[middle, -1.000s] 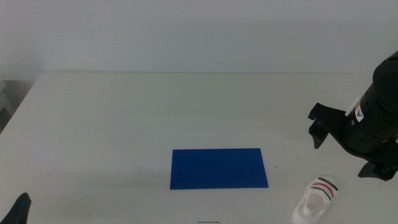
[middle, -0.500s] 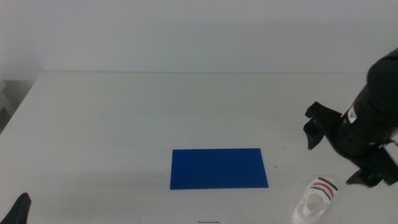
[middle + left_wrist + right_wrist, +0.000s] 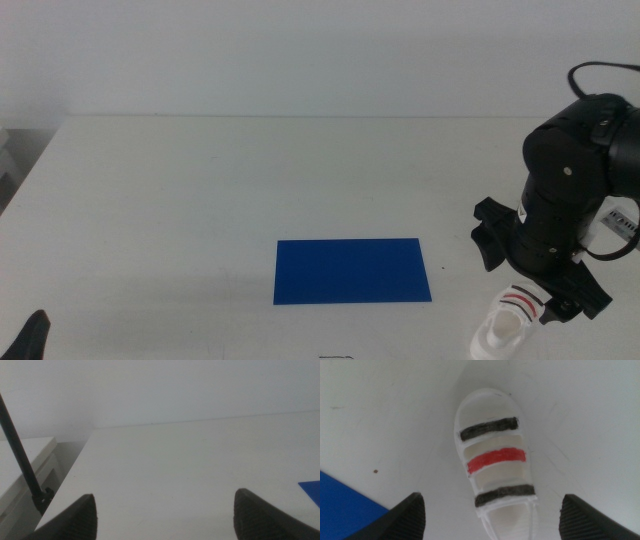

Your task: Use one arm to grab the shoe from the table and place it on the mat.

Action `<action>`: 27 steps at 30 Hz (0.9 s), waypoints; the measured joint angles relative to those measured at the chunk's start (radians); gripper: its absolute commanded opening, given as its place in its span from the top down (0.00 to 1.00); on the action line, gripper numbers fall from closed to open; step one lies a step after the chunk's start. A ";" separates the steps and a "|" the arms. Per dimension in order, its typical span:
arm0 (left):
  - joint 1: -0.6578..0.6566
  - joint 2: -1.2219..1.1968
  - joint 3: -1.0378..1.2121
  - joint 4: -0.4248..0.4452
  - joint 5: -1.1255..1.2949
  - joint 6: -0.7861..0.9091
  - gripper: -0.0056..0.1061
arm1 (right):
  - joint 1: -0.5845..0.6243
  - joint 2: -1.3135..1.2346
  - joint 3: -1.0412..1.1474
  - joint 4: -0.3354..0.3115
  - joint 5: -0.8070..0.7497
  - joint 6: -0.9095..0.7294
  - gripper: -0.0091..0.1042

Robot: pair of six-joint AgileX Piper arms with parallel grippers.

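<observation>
The white shoe [image 3: 508,325] with two dark straps and one red lies on the table [image 3: 200,180] at the front right, to the right of the dark-blue mat [image 3: 352,270]. My right gripper [image 3: 535,280] hangs right above the shoe, its jaws open. In the right wrist view the shoe [image 3: 495,467] lies between the open jaws of the right gripper [image 3: 494,510], apart from both, and a mat corner [image 3: 340,510] shows. My left gripper [image 3: 30,335] waits at the front left corner. It is open and empty in the left wrist view [image 3: 165,510].
The white table reaches to a pale back wall. The table's left edge and a dark pole [image 3: 20,460] show in the left wrist view, along with a sliver of the mat [image 3: 312,490].
My right arm has moved down, and now stands over the shoe. The shoe, the mat and the left gripper have not moved.
</observation>
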 measured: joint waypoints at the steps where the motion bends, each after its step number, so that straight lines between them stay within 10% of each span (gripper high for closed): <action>1: 0.000 0.000 0.000 0.000 0.000 0.000 0.11 | 0.000 0.007 0.000 0.000 -0.003 -0.004 0.11; 27: 0.000 0.000 0.000 0.000 0.000 0.000 0.11 | -0.043 0.064 0.098 0.098 -0.165 -0.130 0.19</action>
